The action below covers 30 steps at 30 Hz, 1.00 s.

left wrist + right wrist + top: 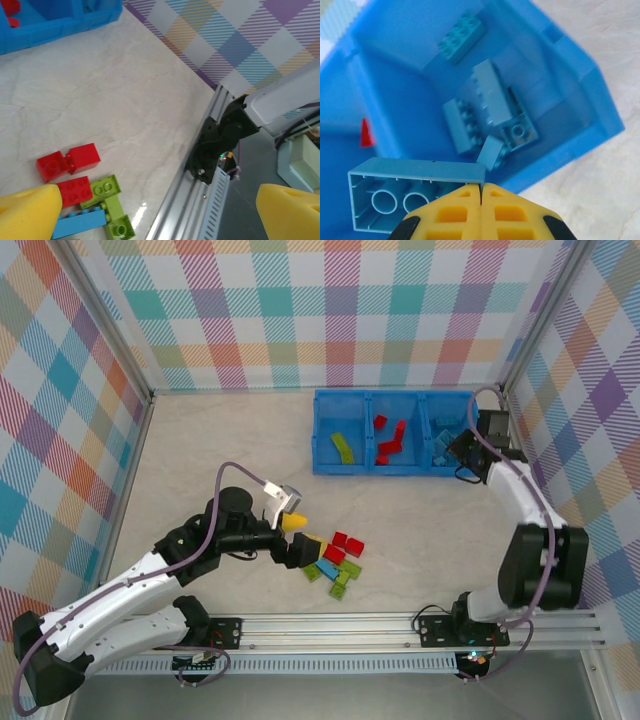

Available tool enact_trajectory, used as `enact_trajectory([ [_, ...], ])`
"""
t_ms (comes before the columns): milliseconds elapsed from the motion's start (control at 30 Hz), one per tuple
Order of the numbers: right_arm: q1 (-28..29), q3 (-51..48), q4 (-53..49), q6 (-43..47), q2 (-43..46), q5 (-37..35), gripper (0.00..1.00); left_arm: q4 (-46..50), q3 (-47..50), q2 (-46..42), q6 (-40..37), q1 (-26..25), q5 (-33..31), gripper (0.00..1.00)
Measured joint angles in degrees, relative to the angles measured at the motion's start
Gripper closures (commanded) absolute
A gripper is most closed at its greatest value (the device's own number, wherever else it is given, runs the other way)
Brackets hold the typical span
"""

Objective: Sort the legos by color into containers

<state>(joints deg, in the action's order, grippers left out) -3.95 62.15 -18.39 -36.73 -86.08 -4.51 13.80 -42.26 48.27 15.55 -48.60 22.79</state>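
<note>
Blue translucent plastic bin [395, 470], rectangular with three square compartments in a row, stands at the far right of the pale marbled table [220, 440]. The left compartment holds one lime green brick [343, 447], the middle several red bricks [390, 440], the right the blue bricks [492, 92]. Five of these show in the right wrist view, lying at odd angles, studs clear on some and blurred on others. A red sliver [366, 134] shows past the divider; its shape is not determinable. The right claw [481, 200] hangs over the right compartment, its yellow ribbed fingers pressed together to a hairline seam. A held blue brick [415, 192] sits at the tips, hollow underside with round tubes facing the camera. It appears pinched by its thin end wall, though the contact point is hidden behind the tips. The left claw [297, 540] is spread wide beside the loose pile [335, 562] at the near centre of the table and grips nothing. Its foam-like yellow fingertips [27, 212] are cut off at the frame edges. The pile consists of glossy studded red, lime and blue pieces, touching or overlapping; the exact count cannot be read.
</note>
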Motion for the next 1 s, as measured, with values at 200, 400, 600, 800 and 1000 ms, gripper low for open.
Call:
enact_trajectory([
  [200, -1.14, 9.77, -0.35, -2.16, -11.47, 0.94, 0.57, 2.64, 0.02, -1.46, 0.22, -0.09, -5.01, 0.0],
  [400, -1.14, 12.35, -0.96, -3.02, -10.75, 2.67, 0.56, 3.06, 0.04, -0.83, 1.18, -0.09, -8.39, 0.0],
  [600, -0.9, 5.27, -0.42, -3.02, 0.04, 10.43, 0.51, 3.26, -0.02, 6.25, 1.57, -0.13, -9.44, 0.0],
  [800, 10.19, -7.48, -2.84, -1.05, 19.89, 15.32, 0.51, 4.02, -2.91, 17.35, 1.53, -1.86, -10.08, 0.0],
  [1000, 20.76, -16.0, -10.47, -0.17, 33.4, 13.29, 0.48, 5.77, -10.38, 29.46, 1.57, -6.08, -15.98, 0.0],
])
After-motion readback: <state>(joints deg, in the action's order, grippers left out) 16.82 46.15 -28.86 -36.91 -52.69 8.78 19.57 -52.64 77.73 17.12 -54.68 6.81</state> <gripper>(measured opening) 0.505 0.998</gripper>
